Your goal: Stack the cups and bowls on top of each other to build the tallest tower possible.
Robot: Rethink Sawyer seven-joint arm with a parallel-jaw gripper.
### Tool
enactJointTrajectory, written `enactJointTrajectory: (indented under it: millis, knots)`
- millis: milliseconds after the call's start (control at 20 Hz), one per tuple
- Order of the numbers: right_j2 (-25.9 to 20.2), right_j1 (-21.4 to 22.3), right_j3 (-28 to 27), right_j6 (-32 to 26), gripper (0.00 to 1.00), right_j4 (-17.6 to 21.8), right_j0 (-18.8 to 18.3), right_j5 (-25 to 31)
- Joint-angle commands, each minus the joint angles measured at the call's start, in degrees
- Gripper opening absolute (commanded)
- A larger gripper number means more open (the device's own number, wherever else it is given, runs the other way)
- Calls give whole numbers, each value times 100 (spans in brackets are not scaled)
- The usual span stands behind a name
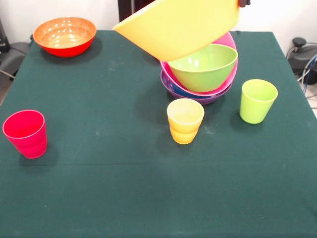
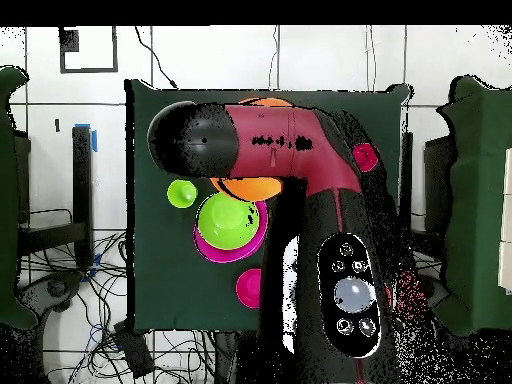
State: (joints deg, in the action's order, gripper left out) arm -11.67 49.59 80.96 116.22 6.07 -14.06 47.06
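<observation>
claw at light orange bowl, 3 cups

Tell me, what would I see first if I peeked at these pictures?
First you would see the big light orange bowl, tilted in the air at the top of the front view, right above the tower of nested bowls with a lime green bowl on top. Then three cups on the dark green table: a red cup at the left, a yellow cup in the middle, a lime green cup at the right.
</observation>
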Motion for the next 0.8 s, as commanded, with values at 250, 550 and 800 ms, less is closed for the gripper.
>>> enactJointTrajectory:
  millis: [250, 550, 800]
  knots:
    - [253, 7, 1022, 903, 0, -154, 174, -514]
    - [323, 128, 1265, 917, 0, -210, 217, -644]
    - [428, 172, 1376, 989, 0, -270, 326, -718]
